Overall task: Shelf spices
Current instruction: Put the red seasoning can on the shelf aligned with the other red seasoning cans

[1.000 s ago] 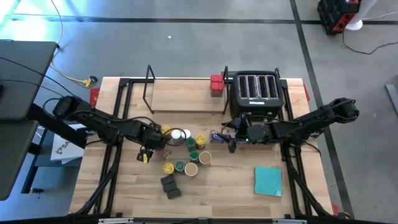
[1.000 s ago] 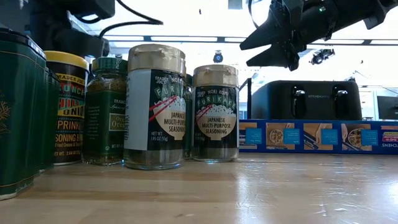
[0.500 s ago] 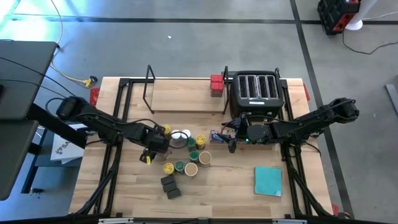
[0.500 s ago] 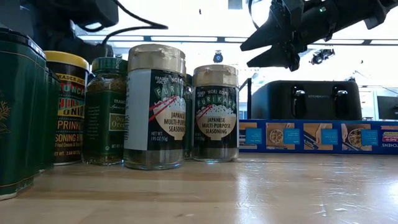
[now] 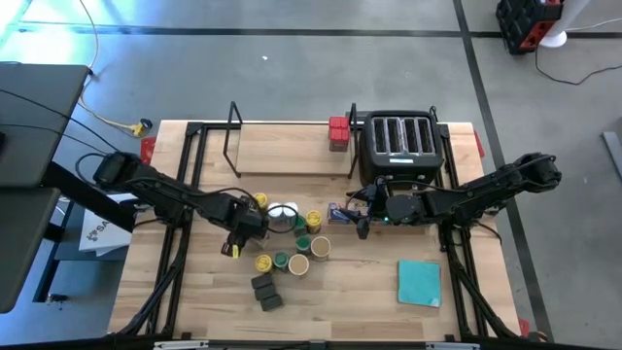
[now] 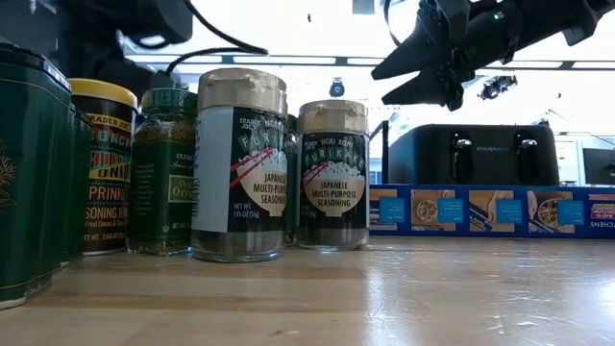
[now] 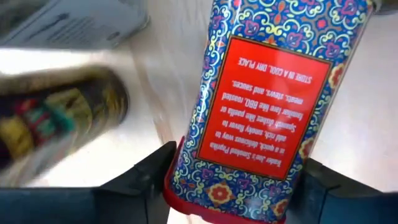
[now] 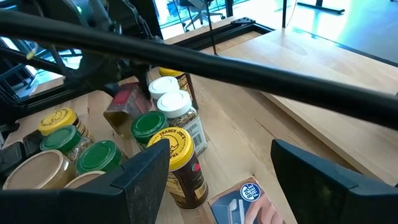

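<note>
left hand (image 5: 239, 233): at the left edge of the spice cluster (image 5: 288, 238) on the desk (image 5: 350, 282). its wrist view shows a red patterned tin (image 7: 273, 93) standing between its two fingers (image 7: 146, 180), the tin's top against them; whether the fingers press it firmly cannot be told. in the right wrist view the tin (image 8: 127, 102) sits tilted beside the white-lidded jars (image 8: 174, 106).

right hand (image 5: 362, 222): raised in front of the toaster (image 5: 400, 146), fingers spread, nothing in it.

shelf (image 5: 287, 146): at the rear of the desk, several red tins (image 5: 337, 133) at its right end. dark blocks (image 5: 265, 292) lie near the front.
</note>
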Controlling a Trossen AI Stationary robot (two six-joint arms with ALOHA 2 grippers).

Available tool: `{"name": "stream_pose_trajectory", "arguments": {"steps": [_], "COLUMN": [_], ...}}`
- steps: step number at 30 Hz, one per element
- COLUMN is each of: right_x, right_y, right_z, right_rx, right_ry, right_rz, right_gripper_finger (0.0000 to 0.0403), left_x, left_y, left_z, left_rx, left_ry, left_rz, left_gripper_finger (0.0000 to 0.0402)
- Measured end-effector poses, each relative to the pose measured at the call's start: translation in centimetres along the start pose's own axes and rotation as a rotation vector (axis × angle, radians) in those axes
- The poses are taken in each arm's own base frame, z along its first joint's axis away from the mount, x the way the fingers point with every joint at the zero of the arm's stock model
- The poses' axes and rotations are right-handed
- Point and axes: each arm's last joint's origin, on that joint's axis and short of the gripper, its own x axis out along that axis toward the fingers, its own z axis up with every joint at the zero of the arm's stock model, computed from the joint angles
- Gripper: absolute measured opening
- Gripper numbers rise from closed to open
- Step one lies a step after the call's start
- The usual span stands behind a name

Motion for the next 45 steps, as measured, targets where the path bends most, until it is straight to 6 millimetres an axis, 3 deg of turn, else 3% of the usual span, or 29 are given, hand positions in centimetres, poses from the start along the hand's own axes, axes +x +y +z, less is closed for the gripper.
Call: {"name": "stream_pose_trajectory", "arguments": {"steps": [9, 13, 16, 20, 25, 32, 45], "right_x": [0.0, 0.0, 0.0, 0.0, 0.0, 0.0, 0.0], "right_y": [0.0, 0.0, 0.0, 0.0, 0.0, 0.0, 0.0], "right_z": [0.0, 0.0, 0.0, 0.0, 0.0, -0.1, -0.1], "right_rx": [0.001, 0.0, 0.0, -0.007, -0.022, -0.034, -0.025], "right_ry": [-0.001, 0.0, 0.0, 0.002, 0.004, 0.007, 0.009], "right_rz": [0.0, 0.0, 0.0, 0.0, -0.002, -0.003, -0.004], "right_gripper_finger": [0.0275, 0.0275, 0.0275, 0.0275, 0.0275, 0.0275, 0.0275], "left_x": [-7.1, -8.7, -7.6, -4.8, -1.4, 1.2, 1.0], "left_y": [0.7, 1.7, 2.6, 3.5, 4.0, 4.1, 3.9], "left_z": [1.3, 2.5, 4.1, 5.8, 6.8, 7.2, 7.3], "left_rx": [-0.264, -0.377, -0.421, -0.412, -0.411, -0.461, -0.547], "left_ry": [0.174, 0.338, 0.41, 0.512, 0.616, 0.719, 0.724], "left_rz": [-0.123, -0.172, -0.216, -0.303, -0.353, -0.373, -0.332], "left_gripper_finger": [0.0206, 0.0206, 0.0206, 0.0206, 0.0206, 0.0217, 0.0221]}}
